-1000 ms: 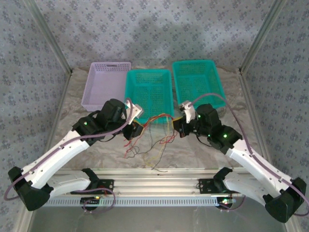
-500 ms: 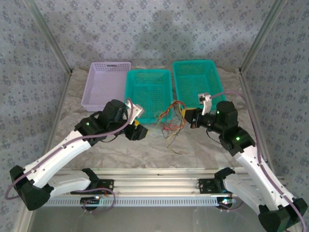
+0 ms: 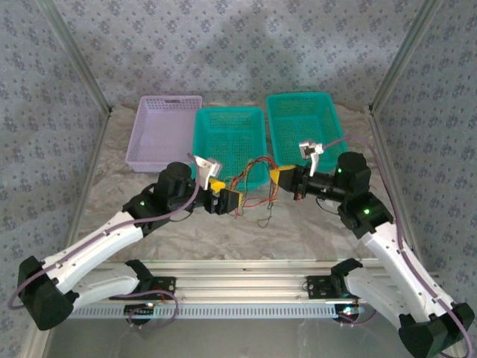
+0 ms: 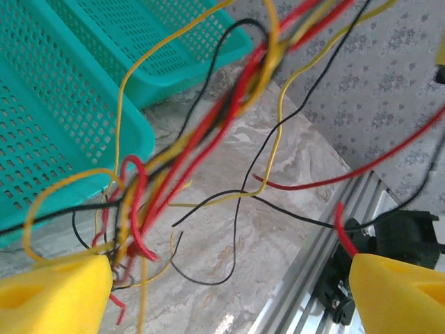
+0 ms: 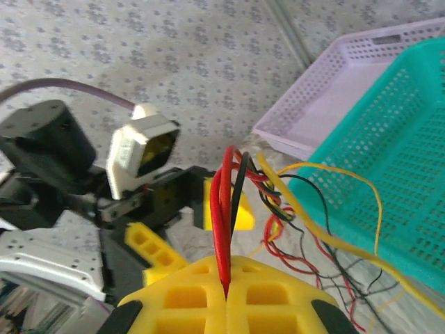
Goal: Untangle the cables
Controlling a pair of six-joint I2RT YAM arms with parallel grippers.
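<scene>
The left pincer (image 3: pixel 223 195) is standing wide open, with the cables (image 3: pixel 252 186) trailing between its pads and on rightward. They are thin, light, limp wires, likely snagging. The right pincer (image 5: pixel 227 292) is clamping red strands shut, so one loose end beside the left pincer is looking like the safest hold.

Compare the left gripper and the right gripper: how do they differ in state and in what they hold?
The left gripper is open, its yellow pads wide apart; the right gripper is shut, its pads pressed together. The right gripper pinches the cables; the left gripper holds nothing, and loose cables hang near its pads. Both have yellow pads.
</scene>
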